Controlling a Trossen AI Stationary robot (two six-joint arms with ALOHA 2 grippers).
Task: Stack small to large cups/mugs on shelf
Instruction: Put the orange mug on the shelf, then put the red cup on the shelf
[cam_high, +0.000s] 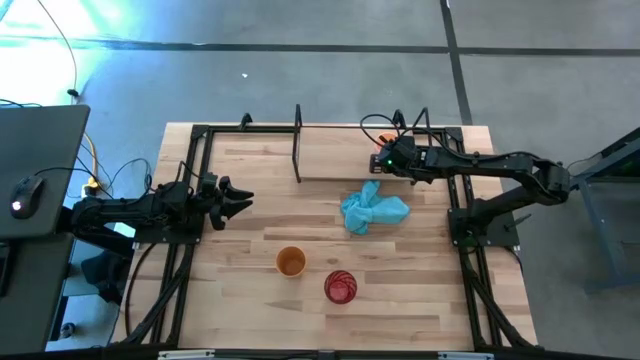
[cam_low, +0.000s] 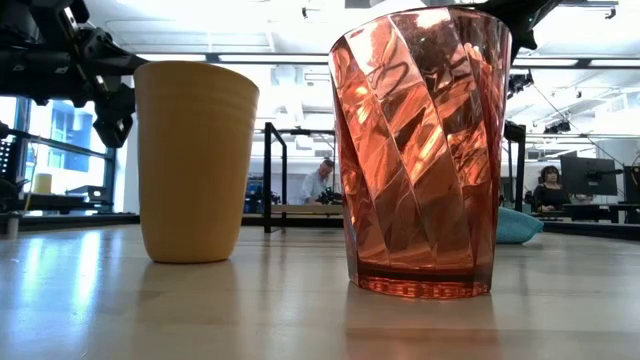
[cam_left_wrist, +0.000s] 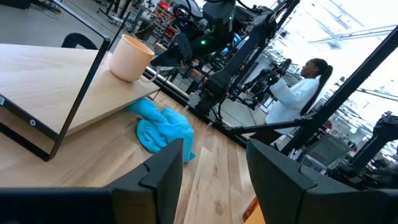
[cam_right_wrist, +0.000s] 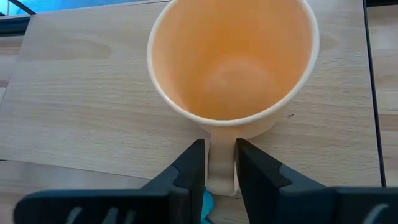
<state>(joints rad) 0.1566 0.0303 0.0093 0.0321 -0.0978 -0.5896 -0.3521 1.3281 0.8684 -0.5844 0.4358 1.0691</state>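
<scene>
High view, right gripper (cam_high: 382, 160): over the right end of the shelf (cam_high: 330, 150); the mug sits partly hidden under it here.
High view, left gripper (cam_high: 243, 197): hovers above the table (cam_high: 400, 300), left of centre, fingers part open, nothing between them.
High view, amber-orange cup (cam_high: 290, 262): upright on the table, well forward of both grippers.
High view, red translucent cup (cam_high: 340, 286): upright just beside the amber one, apart from it.
High view, blue cloth (cam_high: 373, 210): bunched on the table below the right gripper, against the shelf's front edge.
Low view, cups: amber-orange cup (cam_low: 194, 160) and red translucent cup (cam_low: 420, 150) stand upright, apart, with a gap between; both bare of any finger.
Left wrist view, left fingers (cam_left_wrist: 161, 177): part open, empty; pale orange mug (cam_left_wrist: 130, 57) stands far ahead on the shelf board (cam_left_wrist: 50, 81), cloth (cam_left_wrist: 163, 127) between.
Right wrist view, right fingers (cam_right_wrist: 189, 168): narrow gap, one on each side of the mug handle (cam_right_wrist: 220, 165); whether they press the handle I cannot tell.
Right wrist view, mug (cam_right_wrist: 233, 62): upright on the shelf board (cam_right_wrist: 74, 112), mouth open, empty.
</scene>
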